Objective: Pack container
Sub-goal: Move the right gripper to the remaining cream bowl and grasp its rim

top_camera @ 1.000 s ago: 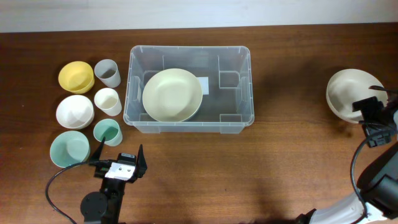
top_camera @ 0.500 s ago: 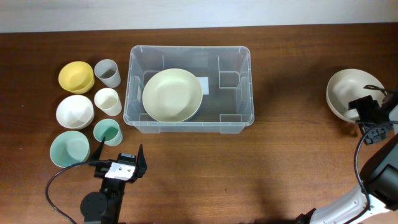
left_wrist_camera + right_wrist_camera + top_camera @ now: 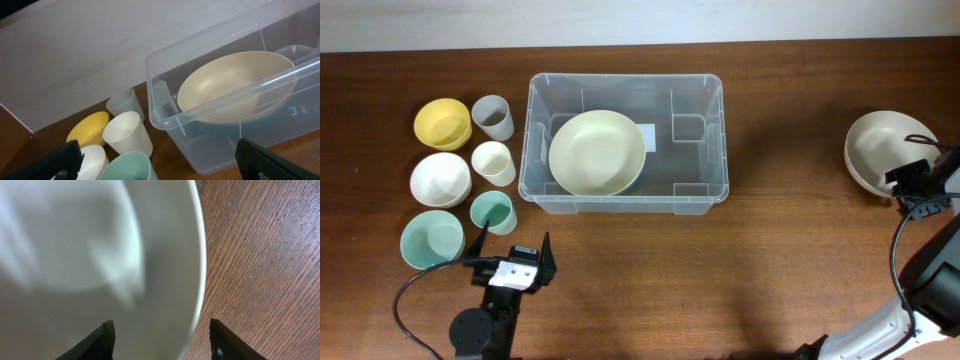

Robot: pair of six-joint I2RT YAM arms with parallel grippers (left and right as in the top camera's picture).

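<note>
The clear plastic container (image 3: 705,190) sits at the table's middle with a cream bowl (image 3: 597,152) inside its left part; both show in the left wrist view, the container (image 3: 165,112) and the bowl (image 3: 235,82). A large off-white bowl (image 3: 876,148) sits at the far right. My right gripper (image 3: 912,192) is half open at that bowl's right rim; in the right wrist view the bowl (image 3: 90,260) fills the left and middle of the frame, its rim between the open fingers (image 3: 162,340). My left gripper (image 3: 510,262) is open and empty near the front edge.
Left of the container stand a yellow bowl (image 3: 442,122), a grey cup (image 3: 493,117), a cream cup (image 3: 493,162), a white bowl (image 3: 440,179), a teal cup (image 3: 492,211) and a teal bowl (image 3: 431,239).
My right gripper has lowered a little and partly closed at the off-white bowl's right rim. The left arm has not moved.
</note>
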